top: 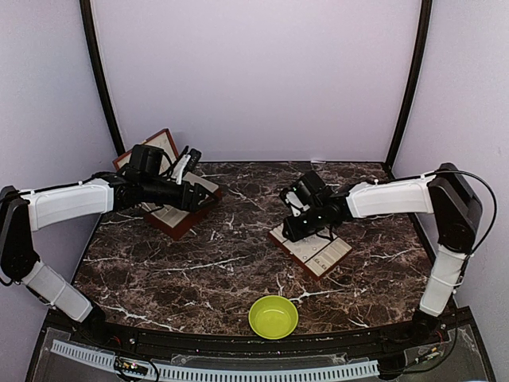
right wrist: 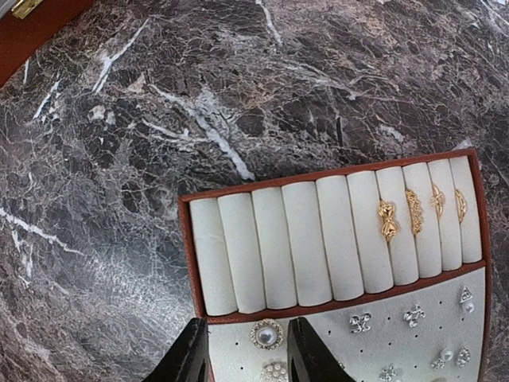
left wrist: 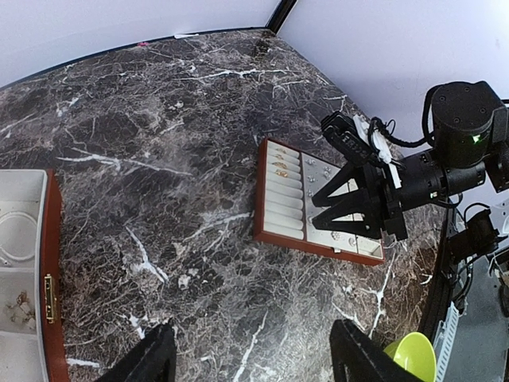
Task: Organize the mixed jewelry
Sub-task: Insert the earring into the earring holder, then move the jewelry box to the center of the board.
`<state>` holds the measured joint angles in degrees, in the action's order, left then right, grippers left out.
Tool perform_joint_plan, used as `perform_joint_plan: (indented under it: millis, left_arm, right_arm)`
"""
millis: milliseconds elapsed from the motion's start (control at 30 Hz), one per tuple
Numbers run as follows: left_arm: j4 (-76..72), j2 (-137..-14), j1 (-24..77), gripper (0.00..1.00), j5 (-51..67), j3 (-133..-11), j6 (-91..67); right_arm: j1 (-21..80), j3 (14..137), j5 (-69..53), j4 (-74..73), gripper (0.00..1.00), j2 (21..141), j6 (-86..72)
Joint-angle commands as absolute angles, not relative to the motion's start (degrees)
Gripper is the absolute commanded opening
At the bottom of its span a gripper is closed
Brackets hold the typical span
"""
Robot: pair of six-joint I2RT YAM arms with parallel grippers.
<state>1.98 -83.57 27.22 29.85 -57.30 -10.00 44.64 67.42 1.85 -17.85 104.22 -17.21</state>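
Right, from my seat this looks like the placing stage: the right gripper [right wrist: 248, 333] hangs low over the tray [right wrist: 184, 263], released, its fingers a little apart with a pearl stud [right wrist: 266, 333] lying on the pad between them, apparently untouched. Gold rings [right wrist: 387, 220] sit in the padded rolls toward the upper right of that wrist view, and more studs dot the pad along the bottom. The left gripper [left wrist: 254, 326] is spread wide with nothing in it, hovering over bare marble at the bottom of its own frame. The mixed jewelry I can pick out is at the far left edge there, inside the hinged box [left wrist: 52, 263]: a thin hoop [left wrist: 26, 239] in one compartment and small pale pieces [left wrist: 17, 306] in the one below. The green bowl [top: 273, 317] sits bottom centre of the top view. Next I'd judge the right arm must lift straight off the pad without dragging that stud, then fetch another piece
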Motion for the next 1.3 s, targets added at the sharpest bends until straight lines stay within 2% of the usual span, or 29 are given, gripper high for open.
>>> perform_joint_plan:
  millis: [0,333,600,900,1267]
  left_arm:
    - [2.4,-81.4,27.2,0.69,28.8,-58.8,-8.9]
    - [0.3,-78.0,27.2,0.70,23.7,-56.5,-8.3]
    - [0.2,-76.1,27.1,0.73,20.5,-55.5,-8.0]
    - [-1.6,-74.8,26.2,0.76,19.1,-54.9,-8.7]
    - [-1.4,-74.3,25.6,0.78,18.3,-54.7,-9.2]
  right_arm:
    - [45.1,68.4,3.0,-17.3,0.35,100.9,-18.6]
    - [44.1,63.6,8.0,-14.3,0.40,93.6,-22.0]
    - [37.9,52.3,9.7,-13.3,0.46,81.8,-31.2]
    - [26.1,36.6,7.5,-8.0,0.35,76.7,-43.3]
    - [25.4,35.3,5.9,-4.7,0.30,81.8,-42.0]
